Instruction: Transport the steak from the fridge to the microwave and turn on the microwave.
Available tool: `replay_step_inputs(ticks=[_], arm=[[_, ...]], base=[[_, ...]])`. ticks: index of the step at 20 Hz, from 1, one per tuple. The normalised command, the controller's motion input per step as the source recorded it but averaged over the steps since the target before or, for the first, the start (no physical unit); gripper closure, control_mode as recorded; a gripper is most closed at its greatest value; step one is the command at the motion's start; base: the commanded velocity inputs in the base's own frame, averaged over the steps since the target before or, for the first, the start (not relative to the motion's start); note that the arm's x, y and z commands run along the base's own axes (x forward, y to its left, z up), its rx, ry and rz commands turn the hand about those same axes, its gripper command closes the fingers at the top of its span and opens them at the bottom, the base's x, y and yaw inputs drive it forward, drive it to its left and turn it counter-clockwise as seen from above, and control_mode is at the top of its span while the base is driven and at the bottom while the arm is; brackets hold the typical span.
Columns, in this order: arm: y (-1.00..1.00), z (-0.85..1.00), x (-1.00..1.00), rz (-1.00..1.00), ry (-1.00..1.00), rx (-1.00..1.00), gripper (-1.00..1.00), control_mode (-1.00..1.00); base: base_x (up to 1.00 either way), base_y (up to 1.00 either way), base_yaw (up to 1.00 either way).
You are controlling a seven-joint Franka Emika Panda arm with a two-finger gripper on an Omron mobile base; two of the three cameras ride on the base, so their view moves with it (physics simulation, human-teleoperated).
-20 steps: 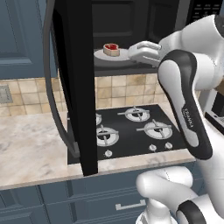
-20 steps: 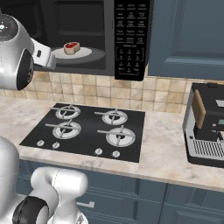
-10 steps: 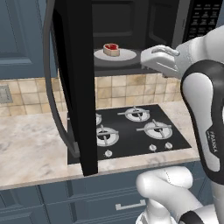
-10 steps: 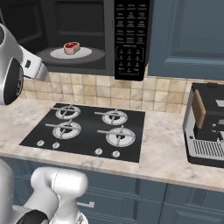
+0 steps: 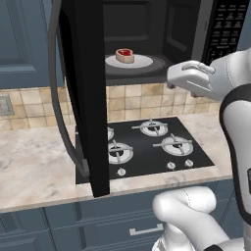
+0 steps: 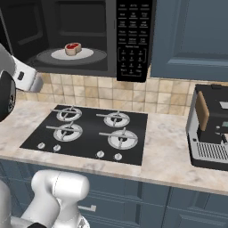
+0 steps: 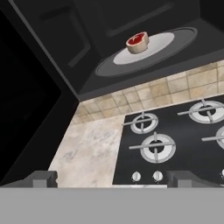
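Observation:
The steak (image 5: 124, 55) (image 6: 73, 48) (image 7: 137, 42) lies on a white plate (image 5: 142, 62) on the turntable inside the microwave (image 5: 162, 29). The microwave's door (image 5: 88, 98) stands swung wide open to the left, and its keypad (image 6: 131, 40) is on the right. My gripper (image 7: 113, 181) is open and holds nothing. It hovers outside the cavity, below and in front of it, over the stovetop's front edge. In the left base view the hand (image 5: 188, 78) sits just right of the microwave opening. The fridge is out of view.
A black four-burner stovetop (image 5: 147, 147) (image 6: 89, 133) is set in the marble counter (image 5: 34, 162) under the microwave. A coffee machine (image 6: 209, 129) stands on the counter at the right. Blue-grey cabinets (image 6: 191, 35) flank the microwave. The open door juts out over the counter's left part.
The arm has drawn back out of the microwave, away from the plate. The steak stays on the plate inside, and the door is still open.

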Motion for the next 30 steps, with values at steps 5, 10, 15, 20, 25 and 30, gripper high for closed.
replay_step_inputs(ticks=[5, 10, 15, 20, 25, 30], arm=[[0.0, -0.07, -0.37, 0.0, 0.0, 0.01, -1.0, -1.0], [0.0, -0.04, -0.39, 0.0, 0.0, 0.0, -1.0, -1.0], [0.0, -0.01, -0.43, 0.0, 0.0, 0.0, -1.0, -1.0], [0.0, -0.01, -0.39, 0.0, 0.0, 0.0, -1.0, -1.0], [0.0, -0.01, -0.39, 0.0, 0.0, 0.0, -1.0, -1.0], [0.0, 0.0, -0.4, 0.0, 0.0, 0.0, -1.0, -1.0]], base=[[0.0, 0.0, 0.0], [0.0, 0.0, 0.0], [0.0, 0.0, 0.0], [0.0, 0.0, 0.0], [0.0, 0.0, 0.0], [0.0, 0.0, 0.0]])
